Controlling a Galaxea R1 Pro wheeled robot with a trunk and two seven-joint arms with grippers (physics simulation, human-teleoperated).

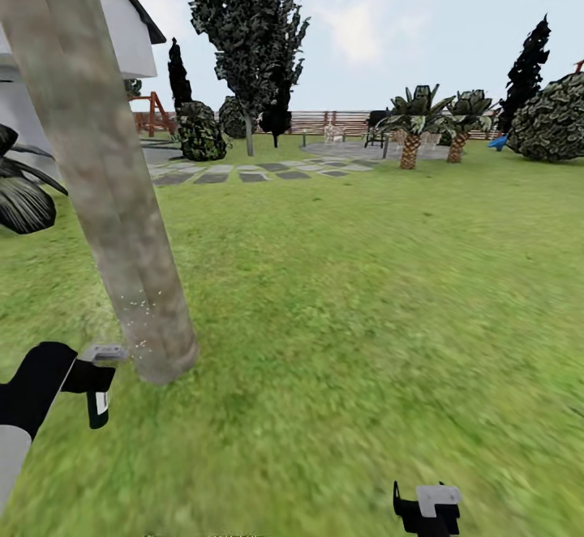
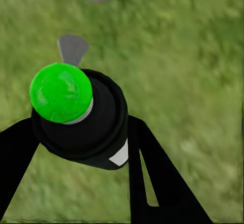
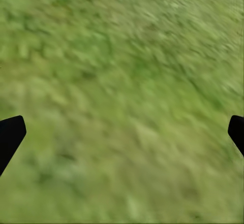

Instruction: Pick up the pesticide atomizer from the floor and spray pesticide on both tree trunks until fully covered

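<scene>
The left gripper (image 1: 91,383), black and two-fingered at about 8 o'clock in the head view, is clenched around the pesticide atomizer (image 1: 100,375), a small dark-bodied sprayer with a light grey nozzle head. In the left wrist view the black fingers (image 2: 152,173) press on both sides of the atomizer's dark round body (image 2: 96,127), which is topped by a bright green cap (image 2: 61,93); what the bottle holds cannot be told. The grey nozzle points at the near tree trunk (image 1: 105,196), thick, smooth, mottled beige-grey and brown, just beside it toward 1 o'clock, with pale specks on its lower bark. The right gripper (image 1: 428,511), at 5 o'clock, hangs over green grass (image 1: 365,294) with its black fingertips (image 3: 10,135) spread wide, grasping nothing. A second leafy tree (image 1: 247,42) stands well apart near 11 o'clock.
</scene>
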